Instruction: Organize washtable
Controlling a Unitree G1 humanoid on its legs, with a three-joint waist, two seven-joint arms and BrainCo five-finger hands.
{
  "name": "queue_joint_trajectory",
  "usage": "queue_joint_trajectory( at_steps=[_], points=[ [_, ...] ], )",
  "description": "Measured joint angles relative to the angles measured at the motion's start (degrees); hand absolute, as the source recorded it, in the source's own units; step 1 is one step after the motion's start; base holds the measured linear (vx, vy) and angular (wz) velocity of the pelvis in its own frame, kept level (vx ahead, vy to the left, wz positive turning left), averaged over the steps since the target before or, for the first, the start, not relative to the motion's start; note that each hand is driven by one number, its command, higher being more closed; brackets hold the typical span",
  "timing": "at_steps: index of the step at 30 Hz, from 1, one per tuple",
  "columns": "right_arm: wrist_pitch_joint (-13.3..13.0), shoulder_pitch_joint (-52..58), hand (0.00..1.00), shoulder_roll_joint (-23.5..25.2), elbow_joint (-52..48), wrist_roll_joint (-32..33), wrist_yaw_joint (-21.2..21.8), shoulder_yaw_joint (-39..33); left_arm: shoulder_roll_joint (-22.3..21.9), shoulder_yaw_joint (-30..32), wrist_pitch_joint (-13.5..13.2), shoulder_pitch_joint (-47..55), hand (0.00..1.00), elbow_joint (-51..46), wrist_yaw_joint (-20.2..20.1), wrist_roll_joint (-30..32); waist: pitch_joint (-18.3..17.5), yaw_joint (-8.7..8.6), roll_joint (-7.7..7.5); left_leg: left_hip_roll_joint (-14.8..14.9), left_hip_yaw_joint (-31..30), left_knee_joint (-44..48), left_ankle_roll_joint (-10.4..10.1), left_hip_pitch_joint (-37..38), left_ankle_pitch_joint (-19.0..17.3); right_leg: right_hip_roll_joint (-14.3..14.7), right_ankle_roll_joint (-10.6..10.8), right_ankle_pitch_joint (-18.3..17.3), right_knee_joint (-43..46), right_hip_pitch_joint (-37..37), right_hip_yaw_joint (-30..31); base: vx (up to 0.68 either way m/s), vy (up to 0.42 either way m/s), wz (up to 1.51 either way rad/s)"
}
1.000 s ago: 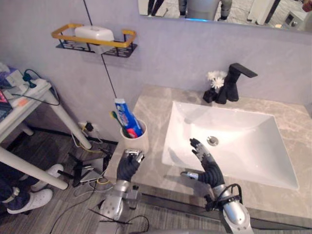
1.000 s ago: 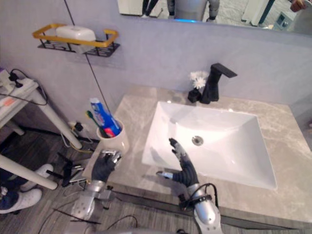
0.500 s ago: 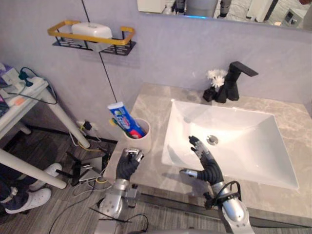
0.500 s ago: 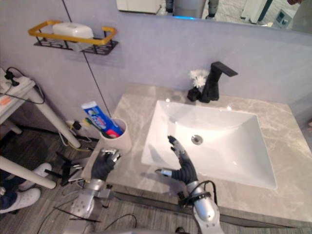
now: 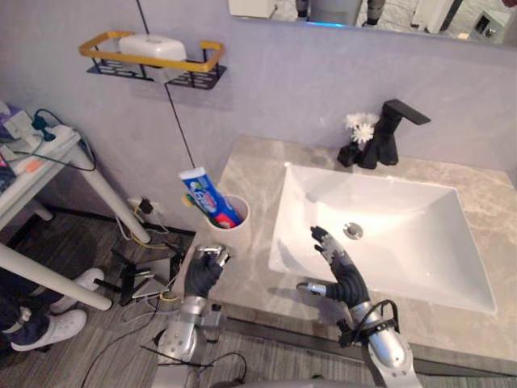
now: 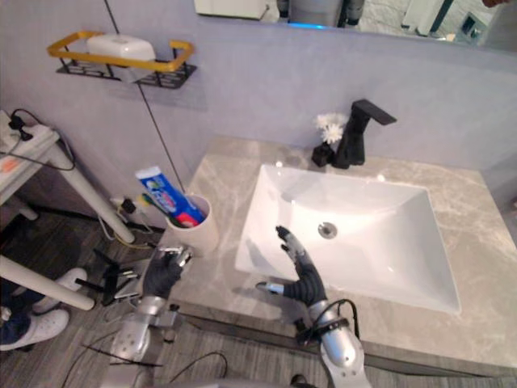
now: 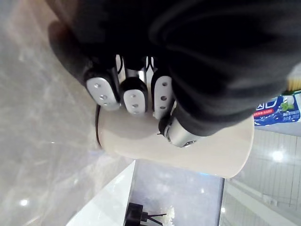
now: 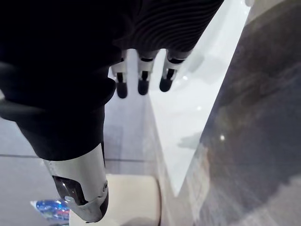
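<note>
A cream cup [image 5: 231, 227] stands on the grey marble counter [image 5: 250, 166], left of the white sink [image 5: 284, 218]. A blue and white toothpaste tube [image 5: 205, 196] leans out of the cup to the left, beside a toothbrush. My left hand [image 5: 203, 272] hovers at the counter's front left corner, just short of the cup, with its fingers curled on nothing. The left wrist view shows those fingers [image 7: 134, 94] in front of the cup [image 7: 178, 148]. My right hand [image 5: 341, 273] is open over the sink's front left rim.
A black faucet [image 5: 389, 133] and a small white flower [image 5: 360, 126] stand behind the sink. A yellow-railed wall shelf [image 5: 152, 63] holds a white soap box. To the left are a white table [image 5: 48, 174] and cables on the floor.
The toothpaste tube has tipped over to the left in the cup. My left hand has drawn back and to the left from the cup. The right hand has barely moved.
</note>
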Motion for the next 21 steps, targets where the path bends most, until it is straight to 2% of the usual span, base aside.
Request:
queue_joint_trajectory(
  at_steps=[9,21],
  points=[
    [0.0,-0.4,0.0,-0.1,0.5,0.0,0.0,0.0,0.6,-0.6,-0.2,-0.3,1.0,-0.6,-0.1,0.0,0.4,-0.03,-0.47,0.1,1.5,0.0,-0.1,0.0,-0.2,0.1,0.0,0.3,0.0,-0.9,1.5,0.0,0.001,-0.08],
    [0.0,-0.6,0.0,-0.1,0.9,-0.1,-0.1,-1.2,1.6,-1.3,-0.3,-3.2,1.0,-0.4,0.2,1.6,0.6,-1.11,-0.63,0.0,3.1,0.0,0.0,-0.4,-0.3,0.1,0.0,0.9,-0.1,-2.3,3.1,0.0,-0.002,-0.07]
  ],
)
